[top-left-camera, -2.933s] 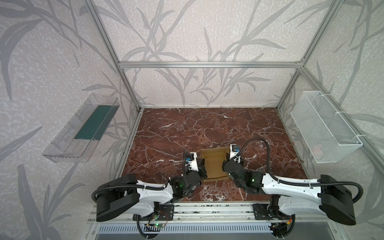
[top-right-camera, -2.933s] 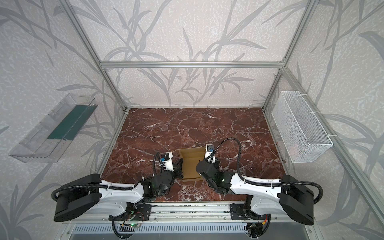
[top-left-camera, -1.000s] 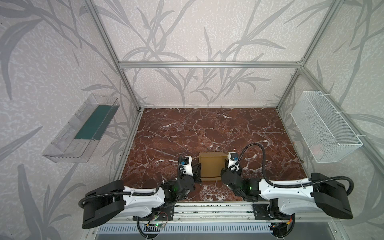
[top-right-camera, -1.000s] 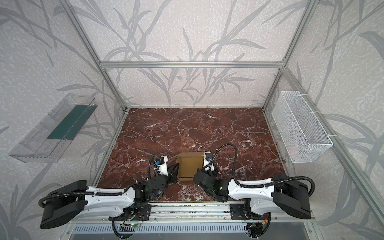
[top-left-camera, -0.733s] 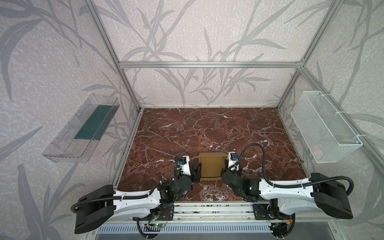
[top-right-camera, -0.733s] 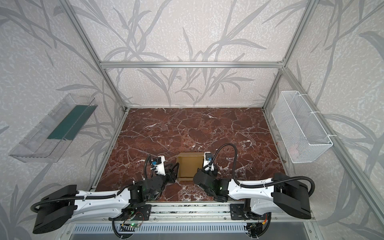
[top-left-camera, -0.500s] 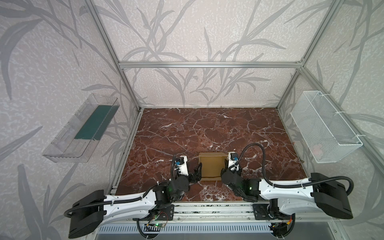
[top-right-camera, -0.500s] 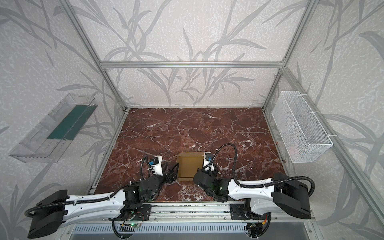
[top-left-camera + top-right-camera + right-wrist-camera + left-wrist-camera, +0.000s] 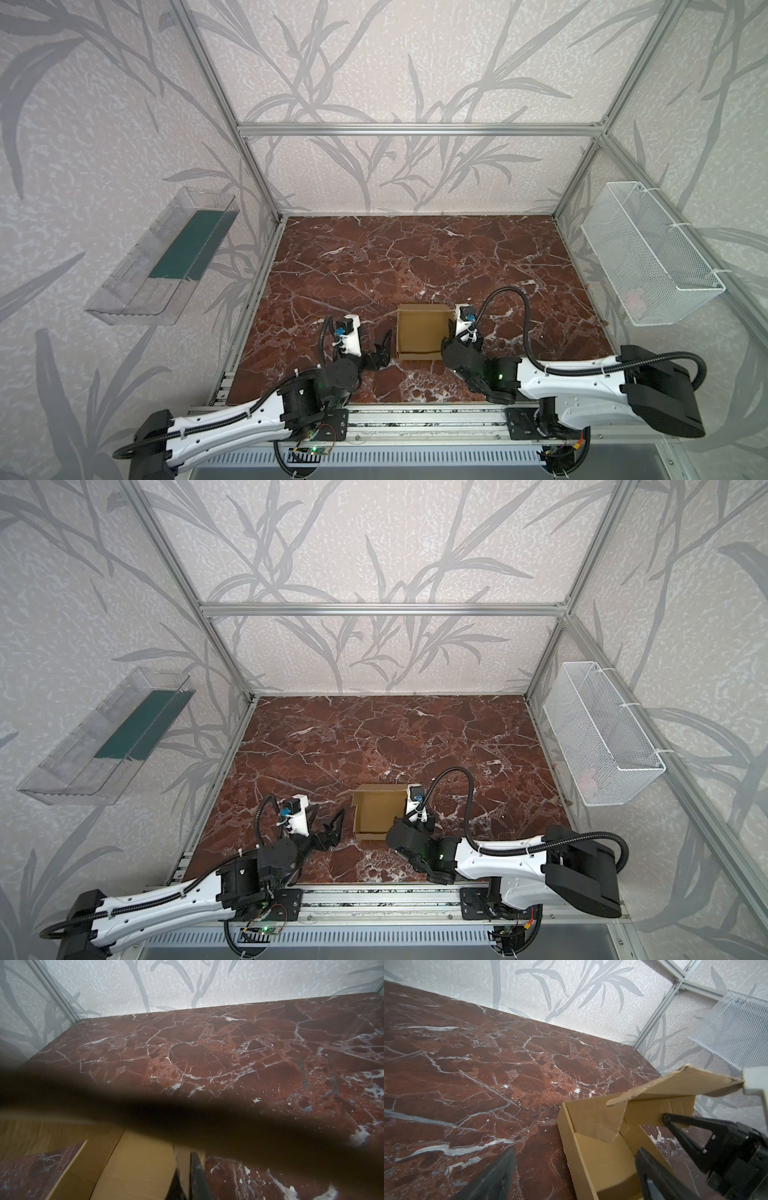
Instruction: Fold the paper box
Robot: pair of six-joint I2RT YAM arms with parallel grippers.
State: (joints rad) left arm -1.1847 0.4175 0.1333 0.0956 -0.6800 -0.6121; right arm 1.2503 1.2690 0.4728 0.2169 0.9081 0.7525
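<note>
The paper box (image 9: pixel 419 338), an open tan tray, sits at six o'clock on the marble counter (image 9: pixel 415 257). The right fingers (image 9: pixel 197 1176) are clenched on its raised lid flap. The left fingers (image 9: pixel 500 1174) are spread wide and empty, just beside its nine o'clock wall.

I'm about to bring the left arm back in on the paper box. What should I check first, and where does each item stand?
1. Grip: ok. The right end effector is shut on the raised lid flap of the paper box.
2. Free arm: ok. The left end effector has its jaws open, holds nothing and sits beside the box's left wall.
3. Seating: ok. The box base is down on the table in both top views.
4. Closure: not ok. The lid flap stands raised and the interior is open.
5. Side walls locked in place: cannot tell.
</note>
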